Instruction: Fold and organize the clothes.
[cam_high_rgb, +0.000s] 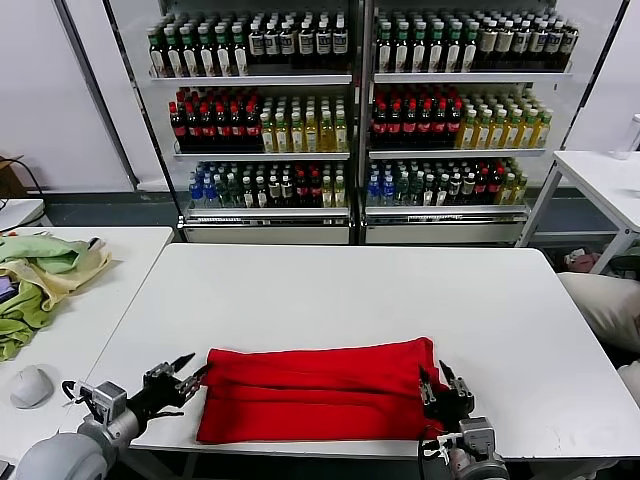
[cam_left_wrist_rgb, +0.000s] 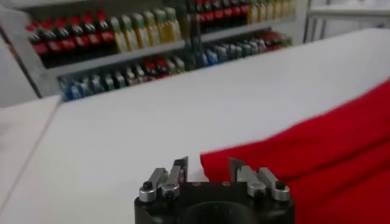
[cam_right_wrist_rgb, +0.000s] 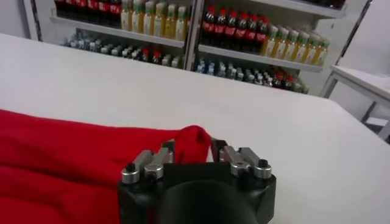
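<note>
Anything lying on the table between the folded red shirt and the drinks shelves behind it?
Nothing: in the head view, only bare white table stretches from the folded bright red fabric shirt back to the shelves of bottled drinks.

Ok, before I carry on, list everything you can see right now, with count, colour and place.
Folded soft fabric T-shirt: one, bright red, near edge of the main table, lying as a long flat band.
Main rectangular table: one, white, centre.
Crumpled cloths: a pile, pale green and yellow, on the side table at the left.
Side table: one, white, left.
Rounded object: one, grey-white, on the side table's near part.
Bottle shelves: two glass-fronted units, bottles with dark, red, yellow and green contents, at the back.
Far table: one, white, right rear.
Left gripper: jaws open, at the shirt's left end.
Right gripper: jaws open, at the shirt's right end.
</note>
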